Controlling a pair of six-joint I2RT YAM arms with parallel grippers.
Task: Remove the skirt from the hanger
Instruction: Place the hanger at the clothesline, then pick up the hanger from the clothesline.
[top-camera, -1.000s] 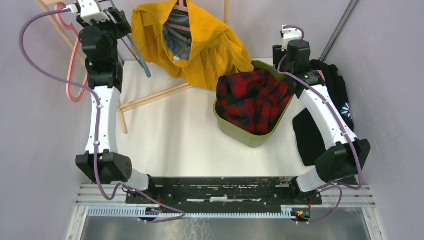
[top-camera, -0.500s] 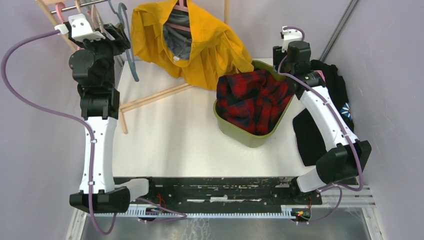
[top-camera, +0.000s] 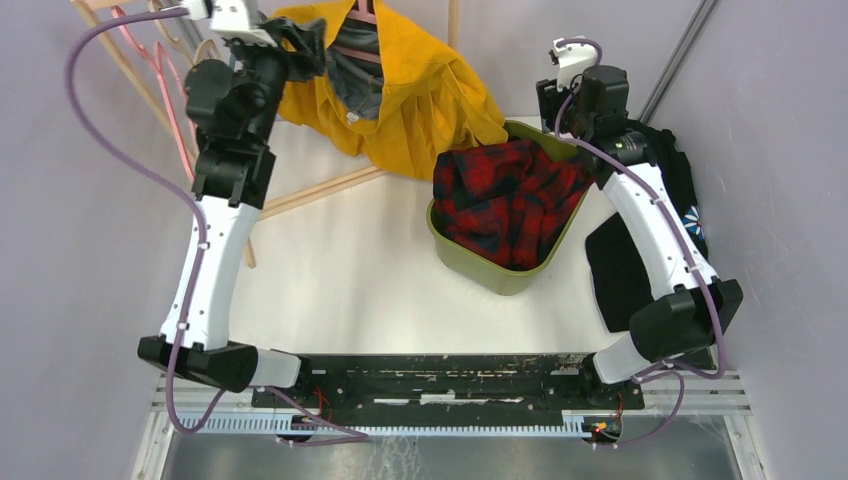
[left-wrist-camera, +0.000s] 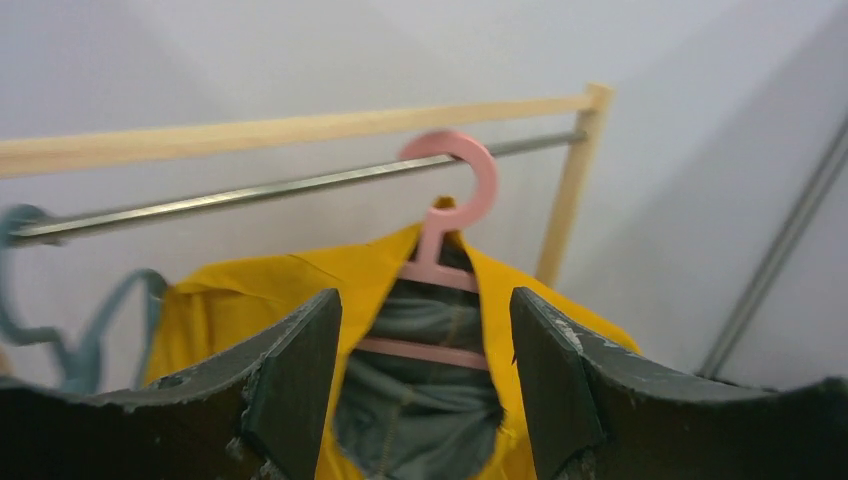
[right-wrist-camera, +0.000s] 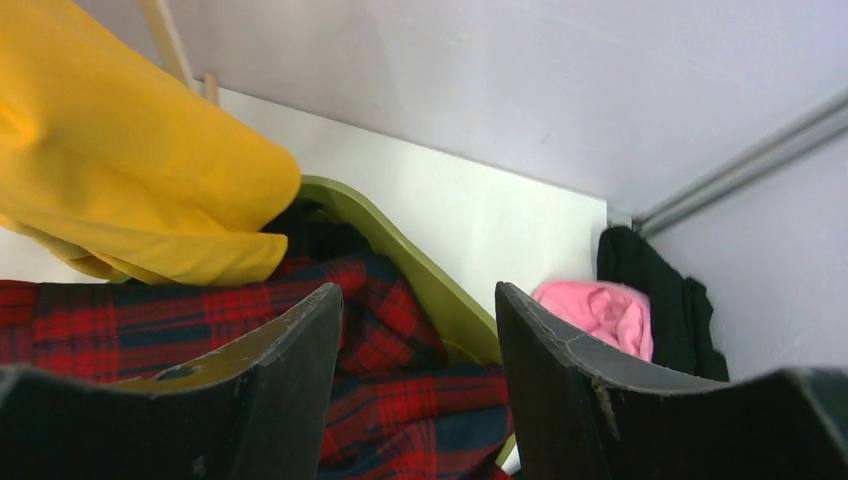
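A yellow skirt (top-camera: 420, 100) with a grey lining (top-camera: 355, 80) hangs on a pink hanger (top-camera: 362, 12) at the back of the table. In the left wrist view the hanger (left-wrist-camera: 450, 200) hooks over a metal rail (left-wrist-camera: 250, 190), and the skirt (left-wrist-camera: 250, 300) hangs below it. My left gripper (top-camera: 300, 45) is open and empty, close to the skirt's left shoulder; in its wrist view (left-wrist-camera: 425, 305) the jaws frame the hanger's neck without touching it. My right gripper (top-camera: 555, 100) is open and empty above the basket's back corner, right of the skirt's hem (right-wrist-camera: 120, 170).
A green basket (top-camera: 470, 265) holds a red plaid cloth (top-camera: 505, 195). Black garments (top-camera: 615, 270) and a pink cloth (right-wrist-camera: 595, 310) lie at the right wall. The wooden rack's legs (top-camera: 310, 190) cross the back left. Empty pink hangers (top-camera: 170, 90) and a teal hanger (left-wrist-camera: 90, 310) hang at left.
My left arm has swung right along the rail, from the empty hangers to the yellow skirt. My right gripper has shifted slightly back and stays open.
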